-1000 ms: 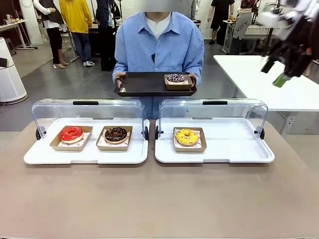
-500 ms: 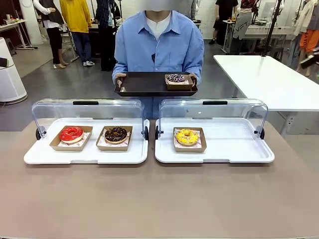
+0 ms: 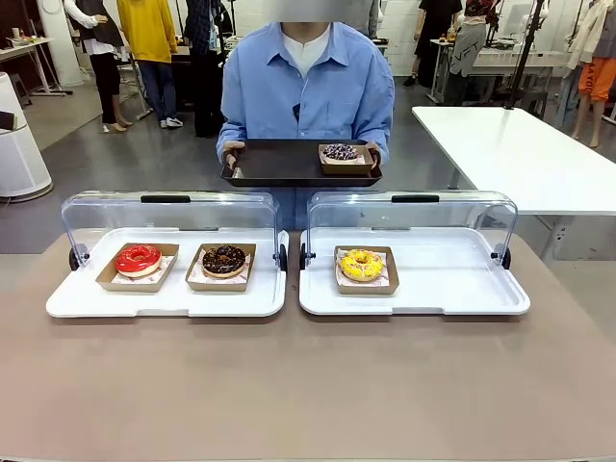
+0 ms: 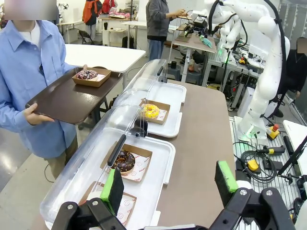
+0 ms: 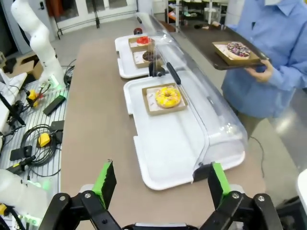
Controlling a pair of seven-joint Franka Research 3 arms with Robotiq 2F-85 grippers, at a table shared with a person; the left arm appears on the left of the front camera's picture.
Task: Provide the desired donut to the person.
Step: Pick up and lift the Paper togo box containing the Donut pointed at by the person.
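Delivery judged complete: the sprinkled donut (image 3: 339,151) lies boxed on the tray (image 3: 274,166) held by the person (image 3: 306,87) at the far side; left end effector (image 4: 170,181) and right end effector (image 5: 161,184) stand spread, empty

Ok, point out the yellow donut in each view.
Front: yellow donut right of centre, in the right-hand white tray.
Left wrist: donut mid-picture, in the farther tray.
Right wrist: donut mid-picture, in the nearer tray.
Shared landmark: the person's brown tray.
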